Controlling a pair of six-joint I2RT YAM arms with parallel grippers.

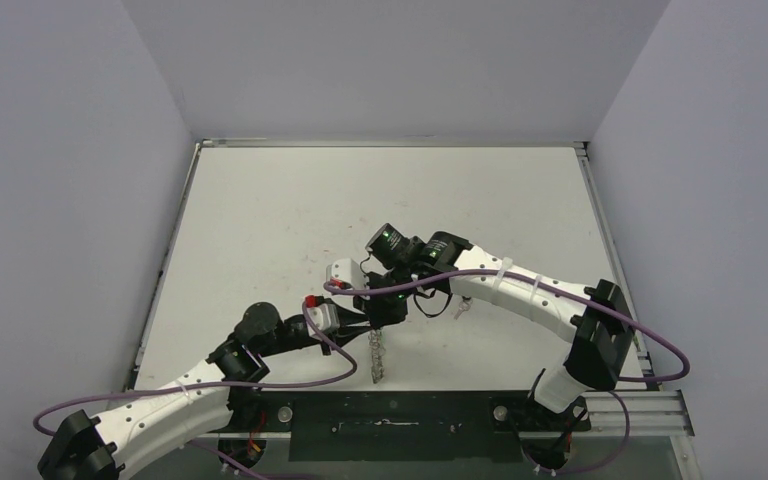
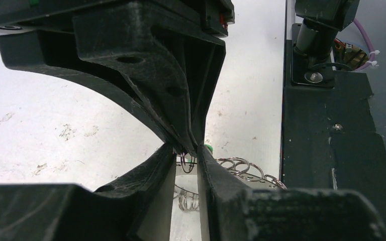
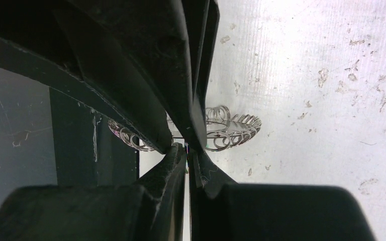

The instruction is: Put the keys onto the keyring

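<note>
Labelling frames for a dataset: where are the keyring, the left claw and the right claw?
keyring [image 3: 232,132]: right wrist view, on its wire loops.
left claw [image 2: 185,151]: left wrist view, between its fingertips.
right claw [image 3: 187,148]: right wrist view, between its fingertips.

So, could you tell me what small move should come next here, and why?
Probably a slight closing of the left gripper, pinching the keyring's wire between its tips. The two grippers meet tip to tip, the right one shut, and small wire loops of the large silvery wreath-like keyring sit between the left one's tips. What the right one holds is hidden.
</note>
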